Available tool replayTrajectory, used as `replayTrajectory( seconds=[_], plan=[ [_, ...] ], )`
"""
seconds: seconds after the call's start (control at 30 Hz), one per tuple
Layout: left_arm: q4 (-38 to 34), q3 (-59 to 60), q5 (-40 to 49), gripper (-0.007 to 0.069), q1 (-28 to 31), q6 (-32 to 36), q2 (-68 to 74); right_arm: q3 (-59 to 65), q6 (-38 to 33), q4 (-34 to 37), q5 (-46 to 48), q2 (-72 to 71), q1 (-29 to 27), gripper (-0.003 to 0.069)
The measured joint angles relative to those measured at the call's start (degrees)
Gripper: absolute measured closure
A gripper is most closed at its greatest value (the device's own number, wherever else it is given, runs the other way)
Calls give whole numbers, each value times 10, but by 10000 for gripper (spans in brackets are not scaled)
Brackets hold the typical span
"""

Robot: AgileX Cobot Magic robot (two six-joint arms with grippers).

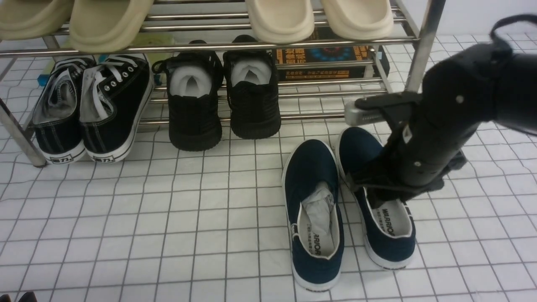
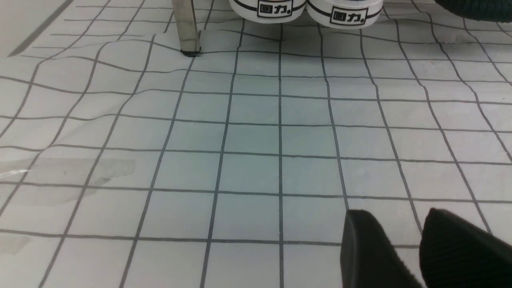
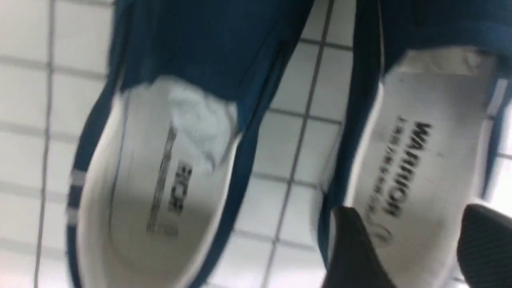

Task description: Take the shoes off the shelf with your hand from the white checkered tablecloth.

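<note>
The two navy shoes stand side by side on the white checkered tablecloth (image 1: 168,209), just in front of the shelf (image 1: 293,94). The left shoe (image 1: 314,209) has grey paper in it. My right gripper (image 1: 386,195) reaches down into the opening of the right shoe (image 1: 390,243). In the right wrist view the right gripper (image 3: 408,224) is open, its black fingers wide apart over the "WARRIOR" insole of that right shoe (image 3: 420,160), beside the other shoe (image 3: 160,180). My left gripper (image 2: 394,224) hovers low over bare tablecloth (image 2: 260,140), fingers partly open and empty.
On the shelf's lower tier sit black lace-up sneakers (image 1: 92,109) and black knit shoes (image 1: 222,105). Beige slippers (image 1: 109,21) lie on the tier above. A dark printed box (image 1: 323,58) stands behind. A chrome shelf leg (image 2: 186,28) stands ahead of the left gripper.
</note>
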Motion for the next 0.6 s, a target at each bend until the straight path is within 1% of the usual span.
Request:
replayTrajectory(
  seconds=[0.1,0.17,0.2,0.27,0.3,0.33,0.37,0.4,0.43,0.47,0.5,0.53,0.57,0.6],
  plan=[
    [0,0,0,386,0,0,0,-18,-43,-5,61,-58,0,309],
    [0,0,0,386,0,0,0,-19,-59,-20,107,-110,0,383],
    [0,0,0,386,0,0,0,-19,-60,-21,115,-120,0,391],
    [0,0,0,386,0,0,0,-7,-63,-52,136,-186,0,520],
    [0,0,0,386,0,0,0,5,-62,-60,138,-209,0,559],
    [0,0,0,386,0,0,0,8,-60,-64,138,-222,0,568],
    [0,0,0,386,0,0,0,34,-54,-71,138,-260,0,629],
    [0,0,0,386,0,0,0,69,-43,-78,136,-309,0,665],
    [0,0,0,386,0,0,0,75,-40,-80,135,-323,0,667],
    [0,0,0,386,0,0,0,125,-32,-83,107,-385,0,673],
    [0,0,0,386,0,0,0,132,-31,-83,95,-393,0,673],
    [0,0,0,386,0,0,0,169,-28,-83,68,-424,0,674],
    [0,0,0,386,0,0,0,200,-25,-84,35,-463,0,675],
    [0,0,0,386,0,0,0,258,-24,-85,-32,-517,0,675]
  ],
)
